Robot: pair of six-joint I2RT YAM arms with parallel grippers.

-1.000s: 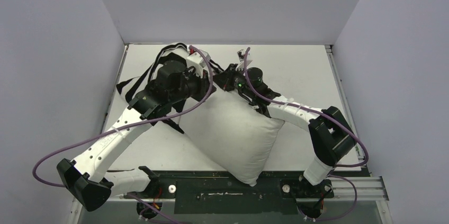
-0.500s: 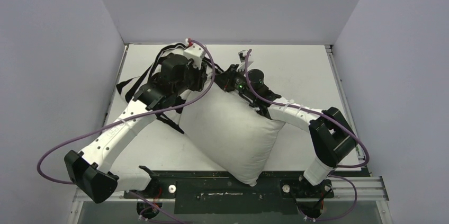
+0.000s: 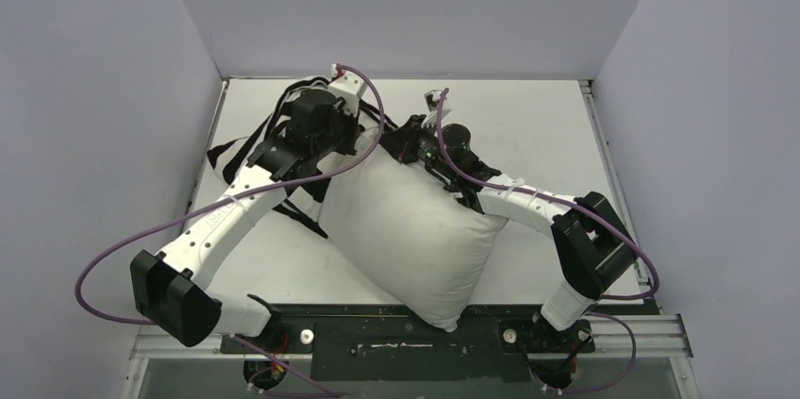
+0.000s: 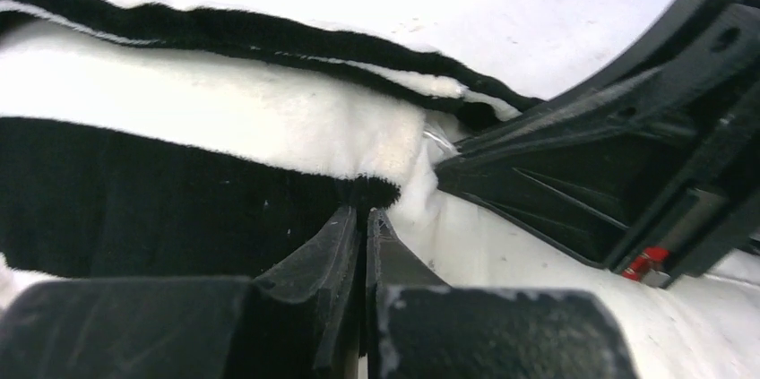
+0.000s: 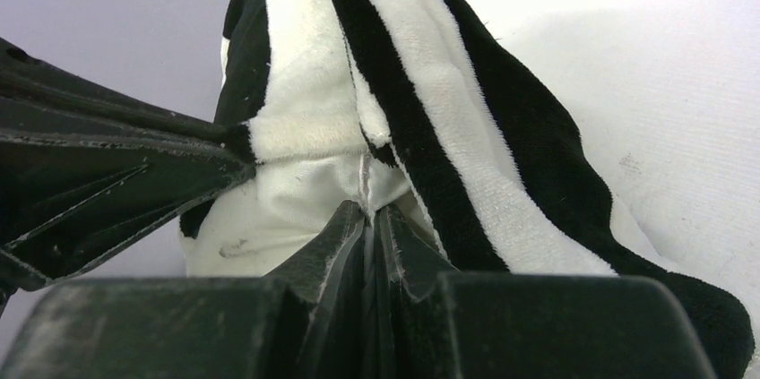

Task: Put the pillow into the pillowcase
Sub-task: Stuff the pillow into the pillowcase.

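**A:** How are your two arms posed?

**B:** Your left arm bends at an elbow low by the near left corner. Its forearm slants up to the far middle of the table (image 3: 538,116). Your right arm bends at the right edge, and its forearm stretches left across the pillow's far side. Both wrists meet, nearly touching.

**A:** And the claws?

**B:** Your left claw (image 4: 363,218) is clenched, pinching a striped edge of the pillowcase (image 4: 179,137). Your right claw (image 5: 369,216) is clenched too, nipping white plush of the same cloth.

**A:** Where are the pillow and the pillowcase?

**B:** The pillow (image 3: 415,234) lies diagonally on the table. Its near corner hangs over the edge between the arm bases, and its far corner sits at the claws. The pillowcase is bunched at the far left, under your left arm.
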